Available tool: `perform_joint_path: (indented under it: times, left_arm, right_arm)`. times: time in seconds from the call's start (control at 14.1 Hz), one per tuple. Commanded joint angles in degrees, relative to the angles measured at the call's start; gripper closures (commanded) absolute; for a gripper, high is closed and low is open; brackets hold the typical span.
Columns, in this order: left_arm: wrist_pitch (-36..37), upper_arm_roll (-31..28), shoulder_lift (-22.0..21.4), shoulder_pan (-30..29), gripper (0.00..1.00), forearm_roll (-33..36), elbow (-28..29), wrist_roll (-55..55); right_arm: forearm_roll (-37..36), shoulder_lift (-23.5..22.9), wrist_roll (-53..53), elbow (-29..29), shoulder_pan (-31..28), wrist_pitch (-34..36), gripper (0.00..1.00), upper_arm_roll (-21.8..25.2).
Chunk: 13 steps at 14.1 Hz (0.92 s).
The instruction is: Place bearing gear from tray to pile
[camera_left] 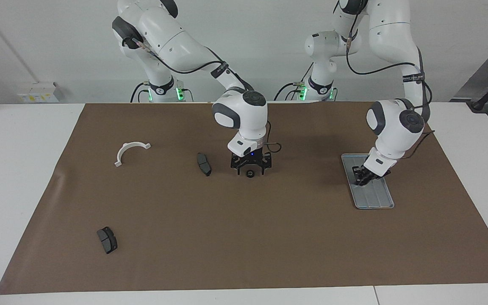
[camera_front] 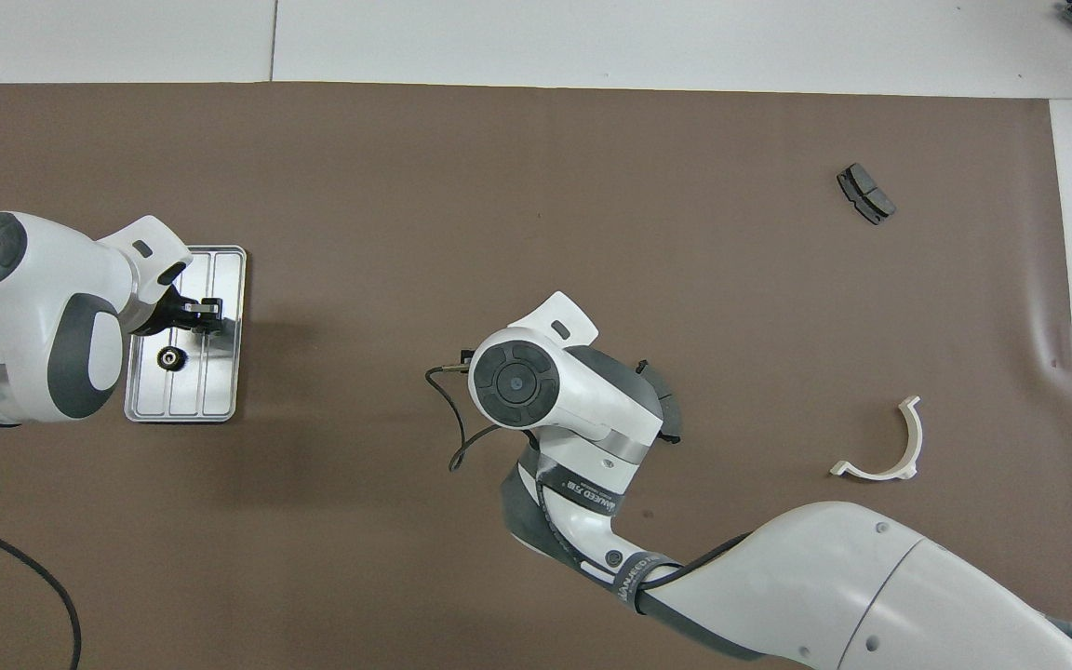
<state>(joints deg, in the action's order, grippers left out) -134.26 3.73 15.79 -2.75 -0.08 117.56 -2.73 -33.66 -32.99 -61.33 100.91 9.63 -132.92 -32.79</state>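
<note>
A small black bearing gear [camera_left: 250, 173] lies on the brown mat, beside one dark brake pad [camera_left: 204, 164]. My right gripper [camera_left: 250, 168] is open and stands low over this gear, one finger on each side; in the overhead view the arm hides it. The silver tray [camera_left: 375, 199] lies toward the left arm's end. My left gripper [camera_left: 363, 180] is down in the tray [camera_front: 220, 400], and it also shows in the overhead view [camera_front: 208, 314]. Another gear [camera_front: 168, 357] lies on the tray beside it. The white bracket [camera_left: 130, 151] and second brake pad [camera_left: 107, 239] lie toward the right arm's end.
The brown mat [camera_left: 244, 237] covers most of the white table. The bracket [camera_front: 880, 451] and the brake pad farthest from the robots [camera_front: 865, 193] lie well apart. A cable [camera_front: 450, 419] loops beside the right wrist.
</note>
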Motion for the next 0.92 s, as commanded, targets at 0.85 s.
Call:
perform_joint_path:
  times: [0.85]
  left_arm:
    - [3.9, 0.6, -0.8, 0.1, 1.0, -0.2, -4.8, 0.2]
  right_arm:
    - [-1.6, -0.7, -1.7, 2.0, -1.3, -4.5, 0.41, -1.0]
